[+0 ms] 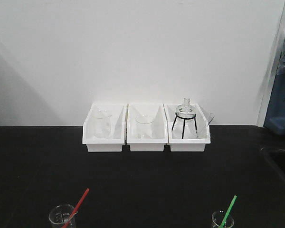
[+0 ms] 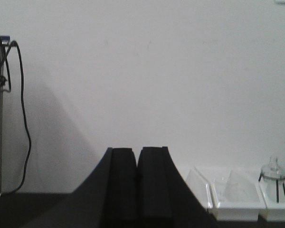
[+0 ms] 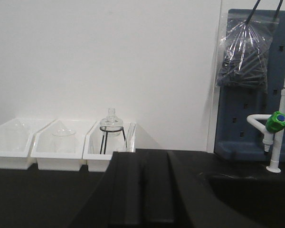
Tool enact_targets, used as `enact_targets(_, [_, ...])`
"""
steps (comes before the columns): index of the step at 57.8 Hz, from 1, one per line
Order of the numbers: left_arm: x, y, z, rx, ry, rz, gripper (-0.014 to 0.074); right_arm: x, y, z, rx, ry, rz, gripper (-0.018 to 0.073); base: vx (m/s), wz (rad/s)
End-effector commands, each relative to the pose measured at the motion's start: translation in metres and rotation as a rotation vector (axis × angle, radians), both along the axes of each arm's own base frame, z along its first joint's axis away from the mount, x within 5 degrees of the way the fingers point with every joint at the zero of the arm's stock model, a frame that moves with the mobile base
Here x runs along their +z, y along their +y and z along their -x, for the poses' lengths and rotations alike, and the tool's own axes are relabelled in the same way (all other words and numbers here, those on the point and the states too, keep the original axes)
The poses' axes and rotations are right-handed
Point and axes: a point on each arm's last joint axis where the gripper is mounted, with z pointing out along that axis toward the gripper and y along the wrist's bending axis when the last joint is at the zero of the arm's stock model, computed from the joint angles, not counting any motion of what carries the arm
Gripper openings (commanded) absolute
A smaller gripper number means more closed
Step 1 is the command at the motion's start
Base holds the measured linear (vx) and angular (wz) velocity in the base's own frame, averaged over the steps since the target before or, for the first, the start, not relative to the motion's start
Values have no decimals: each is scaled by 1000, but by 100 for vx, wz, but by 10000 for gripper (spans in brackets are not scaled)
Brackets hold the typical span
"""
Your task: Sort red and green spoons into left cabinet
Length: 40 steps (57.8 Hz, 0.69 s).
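The red spoon (image 1: 78,205) leans in a glass beaker (image 1: 61,218) at the front left of the black table, handle pointing up and right. At the front right, the green spoon (image 1: 229,210) stands the same way in a second beaker (image 1: 222,221). Neither wrist view shows a spoon. My left gripper (image 2: 137,156) is shut, its fingers pressed together with nothing between them, and it faces the white wall. My right gripper (image 3: 141,159) is also shut and empty, held above the table. No gripper appears in the front view. The left cabinet is out of view.
Three white bins (image 1: 103,147) (image 1: 146,146) (image 1: 187,146) with glassware line the back wall; the right one holds a flask on a black tripod (image 1: 185,116). A blue pegboard unit (image 3: 256,99), a tap (image 3: 277,121) and a sink (image 3: 247,190) are at right. A cable (image 2: 23,118) hangs at far left.
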Motion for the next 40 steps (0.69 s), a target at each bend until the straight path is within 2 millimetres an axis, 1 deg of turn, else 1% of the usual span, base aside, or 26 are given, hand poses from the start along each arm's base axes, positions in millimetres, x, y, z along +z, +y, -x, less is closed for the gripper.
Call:
enact_targets(1, [8,0,-9,-4,36,3,-6,17,0,-12,-6,-23,56,9,0,0])
enact_targets(7, [-2,-1,-20,-4,108,2,-2,9,1,-26,-2,56,52,27,0,0])
enact_targets(13, [-8,-1,-27,-8,154,20,6,4,1,-38,1,108,53,62,0,0])
enact_targets(17, [-9,-1,-30,-17,172,60,17,2,2,-43,3,127,54,99,0,0])
enact_targets(22, [-10,-1,-34,-16,193,62,39,-2,2,-51,5,165,55,162,0,0])
enact_targets(31, [-12,-1,-38,-15,220,59,123,-10,2,-62,7,233,56,302,0,0])
enact_targets(37, [-13,-2,-41,-11,235,38,223,-15,3,-70,10,260,57,384,0,0])
enact_targets(40, [-14,-2,-42,-10,237,28,267,-16,3,-74,13,263,55,405,0,0])
